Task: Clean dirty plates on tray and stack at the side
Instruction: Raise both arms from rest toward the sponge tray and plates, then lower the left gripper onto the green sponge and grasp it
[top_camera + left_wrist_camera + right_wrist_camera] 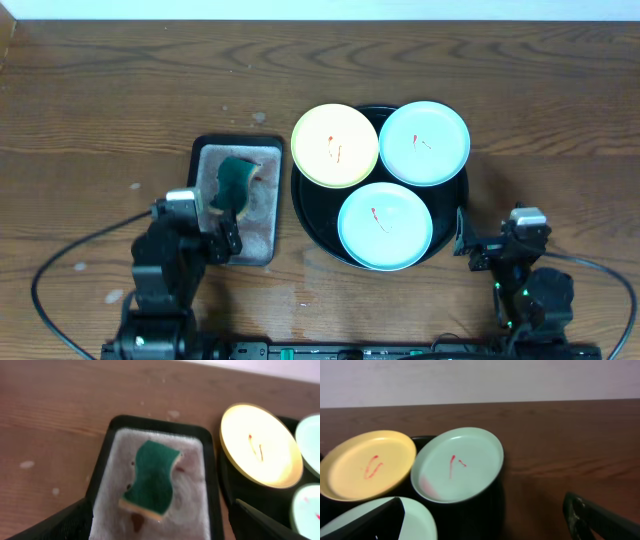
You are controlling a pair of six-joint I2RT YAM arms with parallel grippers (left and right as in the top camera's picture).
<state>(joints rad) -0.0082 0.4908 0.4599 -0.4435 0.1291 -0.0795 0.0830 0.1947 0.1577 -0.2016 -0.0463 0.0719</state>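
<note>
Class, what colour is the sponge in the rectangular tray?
The sponge is green over yellow, clearest from the left wrist.

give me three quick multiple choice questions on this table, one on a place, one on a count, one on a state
1. Where does the green sponge lie?
A. in the rectangular tray
B. on a plate
C. on bare wood

2. How many plates sit on the round black tray?
A. two
B. three
C. four

3. How are the left gripper and right gripper?
A. both open and empty
B. left shut on the sponge
C. right shut on a plate

Answers:
1 A, the sponge lies inside that tray's rim.
2 B, one yellow and two mint ones sit on it.
3 A, each pair of fingers stands apart with nothing between them.
</note>
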